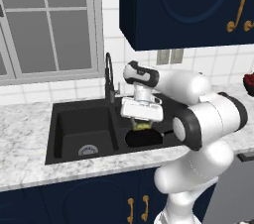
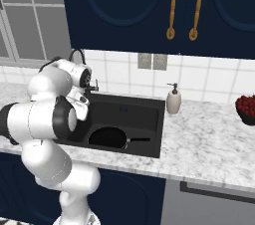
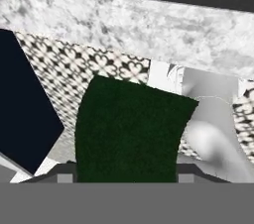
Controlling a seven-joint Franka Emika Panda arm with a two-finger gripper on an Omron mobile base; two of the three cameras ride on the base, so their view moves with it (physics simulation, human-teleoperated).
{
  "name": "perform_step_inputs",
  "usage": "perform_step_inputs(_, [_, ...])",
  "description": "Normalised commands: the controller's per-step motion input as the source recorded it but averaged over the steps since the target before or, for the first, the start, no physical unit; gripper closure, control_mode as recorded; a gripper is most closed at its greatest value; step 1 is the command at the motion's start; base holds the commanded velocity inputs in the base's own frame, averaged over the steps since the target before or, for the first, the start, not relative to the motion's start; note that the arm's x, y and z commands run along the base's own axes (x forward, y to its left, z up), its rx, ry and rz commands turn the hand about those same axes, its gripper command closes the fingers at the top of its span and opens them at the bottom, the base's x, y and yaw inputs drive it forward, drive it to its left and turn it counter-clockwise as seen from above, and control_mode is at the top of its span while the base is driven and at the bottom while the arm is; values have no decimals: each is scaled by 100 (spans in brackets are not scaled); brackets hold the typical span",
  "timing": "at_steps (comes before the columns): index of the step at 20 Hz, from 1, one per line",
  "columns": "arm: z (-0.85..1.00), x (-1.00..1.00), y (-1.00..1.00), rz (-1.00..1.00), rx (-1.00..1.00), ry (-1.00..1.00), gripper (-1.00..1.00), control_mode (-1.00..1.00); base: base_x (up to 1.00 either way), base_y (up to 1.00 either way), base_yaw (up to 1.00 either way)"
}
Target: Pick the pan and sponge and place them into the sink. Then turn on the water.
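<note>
The arm reaches over the black sink (image 1: pixel 64 119), its gripper (image 1: pixel 141 125) pointed down above the right basin with the sponge (image 1: pixel 142 126) clamped between the jaws; a sliver of yellow-green shows just under the white hand. From the hand camera the sponge's (image 3: pixel 130 134) dark green face sits between the two finger tips (image 3: pixel 64 172), one at either side of it, with a pale patterned surface and marbled counter beyond. The pan (image 2: pixel 107 138) lies flat in the right basin, directly below the gripper, its handle pointing toward the basin's right wall. The left basin holds a round silver drain (image 1: pixel 88 149). The black faucet (image 1: pixel 108 77) stands at the back of the sink, just behind the hand. A beige soap bottle (image 2: pixel 173 99) stands on the counter (image 2: pixel 209 129) beside the sink's right edge, and a bowl of red fruit (image 2: pixel 246 109) sits well apart from it, at the far right. Whether the sponge touches the pan is hard to tell; it appears to hang clear of it.
</note>
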Motion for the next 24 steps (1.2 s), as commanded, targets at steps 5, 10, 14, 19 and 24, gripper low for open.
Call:
perform_step_inputs(5, [-46,5,-93,2,-12,-4,100,-100,0,0,0])
perform_step_inputs(10, [-21,0,-85,7,-3,-15,100,-100,0,0,0])
perform_step_inputs(14, [0,9,-52,9,0,-4,100,-100,0,0,0])
perform_step_inputs(19, [-11,27,-11,4,1,-6,100,-100,0,0,0])
perform_step_inputs(24, [-18,40,-5,2,0,-33,100,-100,0,0,0])
